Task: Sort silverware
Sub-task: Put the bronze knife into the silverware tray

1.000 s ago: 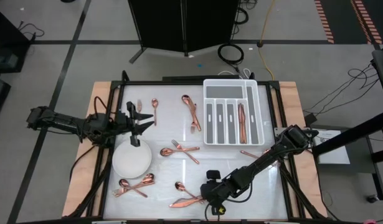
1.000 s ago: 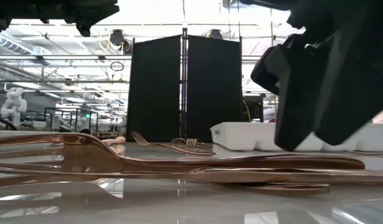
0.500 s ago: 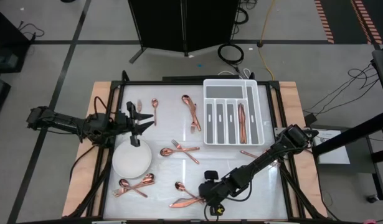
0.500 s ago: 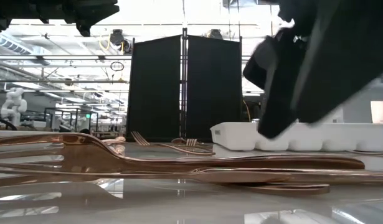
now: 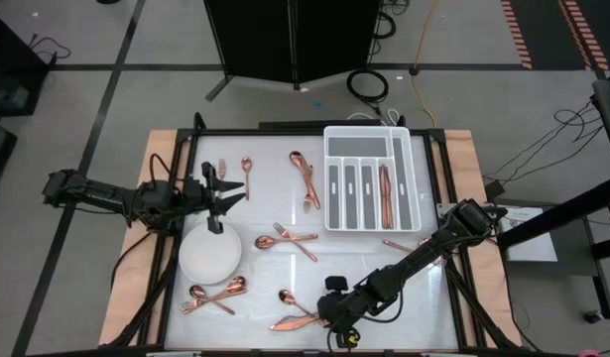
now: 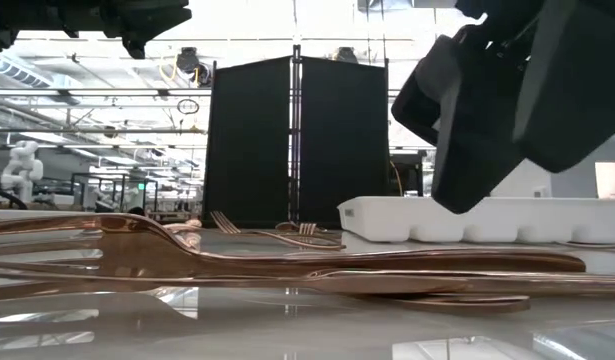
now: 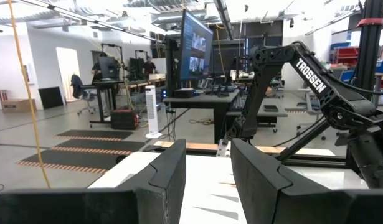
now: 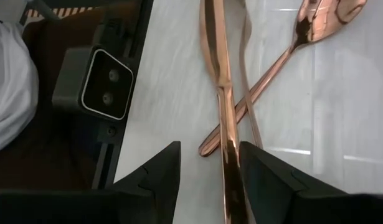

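Right end effector (image 8: pixel 207 177), fingers apart w/ nothing gripped, low over slim copper-coloured metal knife (image 8: pixel 221 93) crossed w/ copper spoon (image 8: pixel 316 22) at near counter (image 5: pixel 354 253) edge; left end effector (image 5: pixel 243 193) part-open, empty, above round white plate (image 5: pixel 210 256).
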